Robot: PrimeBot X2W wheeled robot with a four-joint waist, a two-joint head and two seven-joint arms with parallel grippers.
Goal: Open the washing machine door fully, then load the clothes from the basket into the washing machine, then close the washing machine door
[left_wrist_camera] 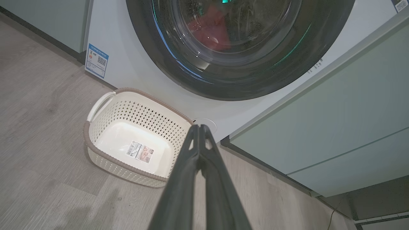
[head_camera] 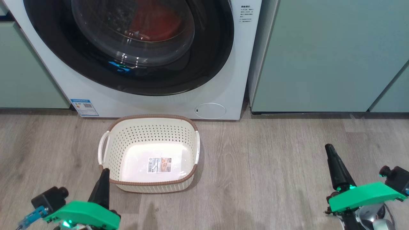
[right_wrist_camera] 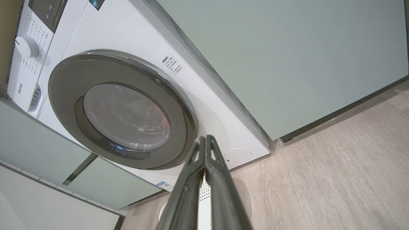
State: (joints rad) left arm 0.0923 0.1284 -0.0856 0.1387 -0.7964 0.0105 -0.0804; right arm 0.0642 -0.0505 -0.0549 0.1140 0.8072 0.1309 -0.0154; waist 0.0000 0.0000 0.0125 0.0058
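Basket before washing machine

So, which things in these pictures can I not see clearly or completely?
The clothes: head view, only a red blur behind the glass and reflections of the washing machine door; lettering unreadable.
The door: top cut off by the head view's upper edge.
The basket: right wrist view, mostly hidden behind the right gripper.
The label in the basket: head view, print too small to read.

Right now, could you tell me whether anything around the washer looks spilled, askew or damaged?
Nothing stands out. The washing machine door sits shut, red clothes show through it, and the basket stands upright and empty on the floor, with no spill or damage visible.
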